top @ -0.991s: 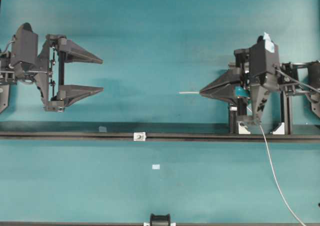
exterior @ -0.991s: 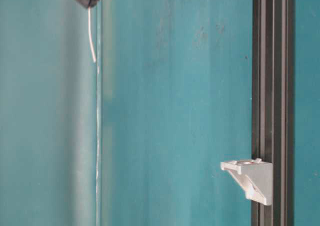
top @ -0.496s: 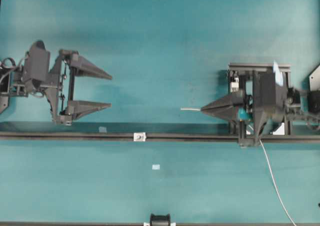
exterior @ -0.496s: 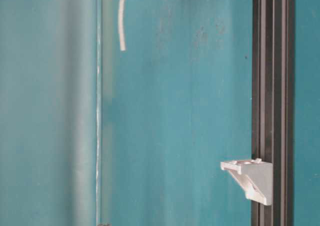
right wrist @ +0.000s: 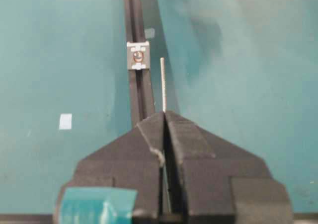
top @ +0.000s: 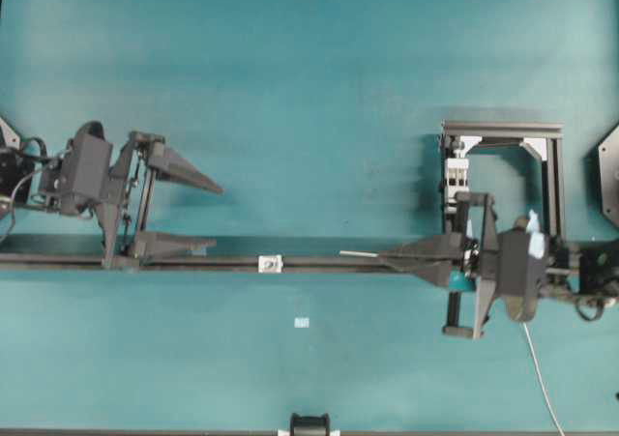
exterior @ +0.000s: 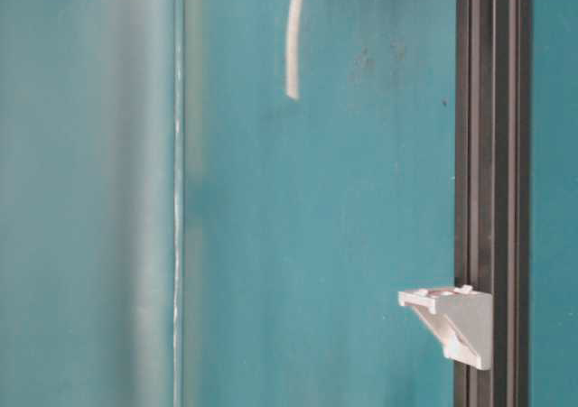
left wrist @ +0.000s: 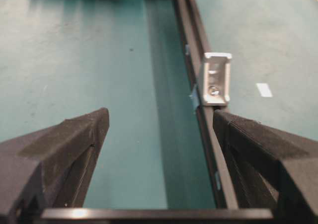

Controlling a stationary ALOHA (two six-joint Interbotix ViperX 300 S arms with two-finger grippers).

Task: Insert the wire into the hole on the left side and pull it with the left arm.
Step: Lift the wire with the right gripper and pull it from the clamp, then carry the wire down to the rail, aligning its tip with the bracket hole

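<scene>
item: wire insertion, status as i read it from my station.

done: the right pincer (top: pixel 387 256) is clenched on the wire (top: pixel 360 254), with a short straight stub sticking out past its tips. the rest of the wire trails out behind that pincer toward the table (top: pixel 309 88) edge.

not done: the stub has not entered the hole (right wrist: pixel 138 56). i judge the job at an early stage: lining up and inserting are both left, and so is the pull with the left arm.

wire to right pincer: held between the closed tips, stub pointing straight ahead of them.

hole to right pincer: ahead of the tips and a little to one side of the stub's line; in the right wrist view the stub end sits just beside the bracket (right wrist: pixel 138 55), not touching it. the side view shows the stub tip (exterior: pixel 293 91) well apart from the bracket across the table.

left pincer (top: pixel 215 218): released, jaws wide, nothing in them. the bracket lies just ahead of one fingertip (left wrist: pixel 233 122), along the rail (top: pixel 319 262).
</scene>
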